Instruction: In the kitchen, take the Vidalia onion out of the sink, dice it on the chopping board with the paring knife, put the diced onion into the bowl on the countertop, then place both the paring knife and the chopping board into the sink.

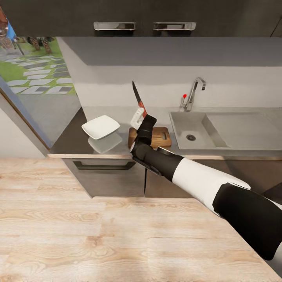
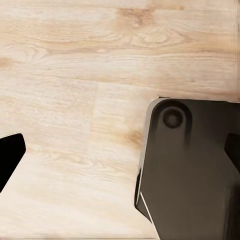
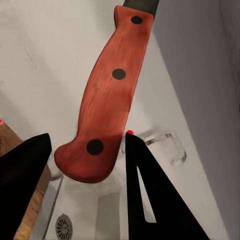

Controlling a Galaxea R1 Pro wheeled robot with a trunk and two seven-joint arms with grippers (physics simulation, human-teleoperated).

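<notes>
Right hand [image 1: 140, 116] grips paring knife [image 1: 138, 98] upright — bowl [image 1: 100, 126] empty, sink [image 1: 190, 126] bare.

chopping board [image 1: 161, 136] partly behind right arm [image 1: 196, 176]

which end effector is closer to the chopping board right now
Right. The right end effector holds the paring knife just above the chopping board. The left end effector hangs over the wood floor, away from the board.

Pale wood floor [image 2: 75, 75], plank grain visible, lay ahead of the left tool [image 2: 122, 150]. Two dark fingertips [image 2: 9, 155] stood wide apart. Beneath the farther tip sat a dark robot base panel [image 2: 190, 175] with round fastener [image 2: 172, 118].
</notes>
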